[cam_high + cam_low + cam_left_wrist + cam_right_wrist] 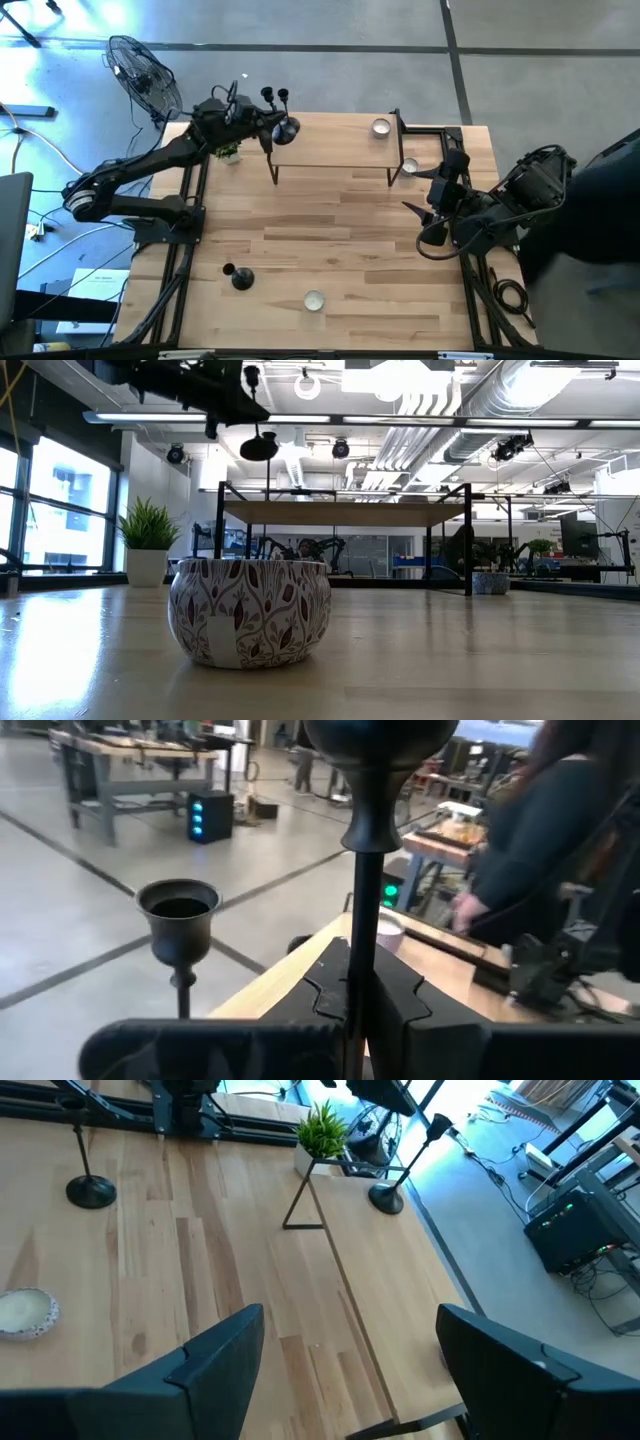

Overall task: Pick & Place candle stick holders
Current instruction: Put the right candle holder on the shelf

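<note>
While a tealight cup (314, 300) and a black holder (241, 279) sit near the table's (340, 250) front edge with bare wood behind them, the right gripper (425, 222) waits open at the right edge. Farther back, the left gripper (268, 127) clamps another holder (366, 850) at the shelf's (330, 140) left end; the low view shows it raised above the shelf.

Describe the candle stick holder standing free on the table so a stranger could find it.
Go to the wooden table's end opposite the raised shelf, on the left arm's side. A black candle stick holder stands there, round base, thin stem. The tealight cup beside it is low and white with a dark red leaf pattern; the held holder hangs in the left gripper.
</note>
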Robot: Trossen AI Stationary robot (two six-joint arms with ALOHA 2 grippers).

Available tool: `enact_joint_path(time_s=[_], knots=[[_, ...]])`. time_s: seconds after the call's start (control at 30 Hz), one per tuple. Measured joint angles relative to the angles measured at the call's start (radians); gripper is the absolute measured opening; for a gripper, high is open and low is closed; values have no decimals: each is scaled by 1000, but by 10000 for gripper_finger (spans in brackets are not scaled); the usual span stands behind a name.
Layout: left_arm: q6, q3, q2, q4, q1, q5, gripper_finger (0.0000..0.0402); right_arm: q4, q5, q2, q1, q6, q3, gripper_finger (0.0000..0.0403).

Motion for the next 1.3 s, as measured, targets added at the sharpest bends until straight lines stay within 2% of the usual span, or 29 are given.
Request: enact_joint_path(time_s=[0.23, 0.43, 0.97, 1.3], knots=[[-13, 0, 58, 78, 24, 39, 6, 0, 1, 0, 0, 0, 0, 291], [-11, 1, 117, 75, 18, 69, 6, 0, 8, 0, 0, -8, 0, 291], [50, 1, 221, 103, -17, 38, 7, 1, 37, 0, -25, -52, 0, 291], [122, 1, 223, 111, -18, 13, 7, 25, -33, 0, -114, -116, 0, 291]])
